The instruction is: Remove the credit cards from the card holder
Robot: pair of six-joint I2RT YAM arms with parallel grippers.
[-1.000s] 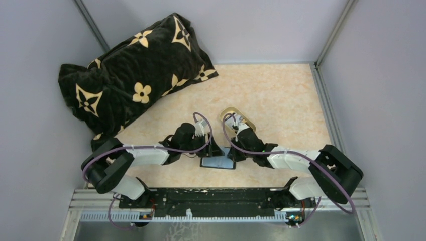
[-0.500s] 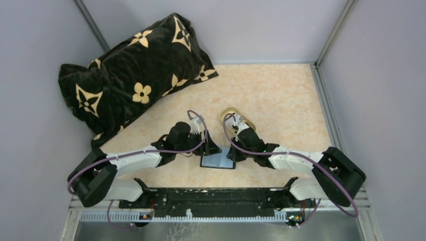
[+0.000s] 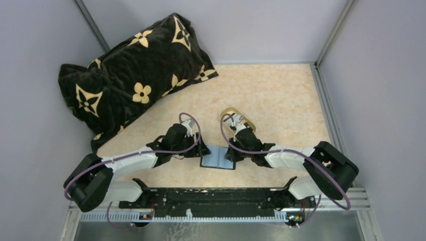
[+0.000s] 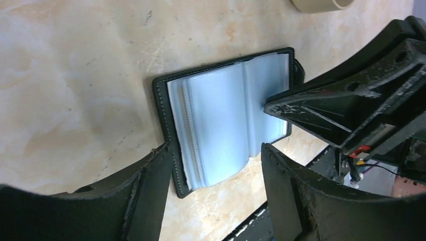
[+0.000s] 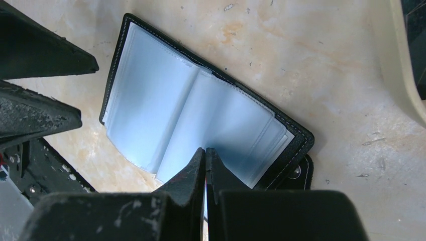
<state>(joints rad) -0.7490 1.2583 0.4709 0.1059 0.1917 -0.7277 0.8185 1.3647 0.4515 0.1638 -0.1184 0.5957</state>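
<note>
The card holder (image 3: 218, 157) lies open and flat on the table, a black wallet with pale blue sleeves inside; it also shows in the left wrist view (image 4: 226, 115) and the right wrist view (image 5: 196, 110). Separate cards show in the oval tray; I cannot tell if the sleeves hold any. My left gripper (image 4: 216, 193) is open and empty, at the wallet's left edge (image 3: 203, 150), with one finger (image 4: 145, 196) beside the wallet's corner. My right gripper (image 5: 205, 150) is shut, its tips resting on the wallet's right page (image 3: 232, 153).
A gold-rimmed oval tray (image 3: 236, 118) sits just behind the right gripper; its rim shows in the right wrist view (image 5: 402, 75). A big black flowered pillow (image 3: 130, 75) fills the back left. The black base rail (image 3: 211, 196) runs close in front of the wallet.
My left gripper has drawn back to the left off the wallet, baring more of the blue pages. My right gripper has stayed on the right page.
</note>
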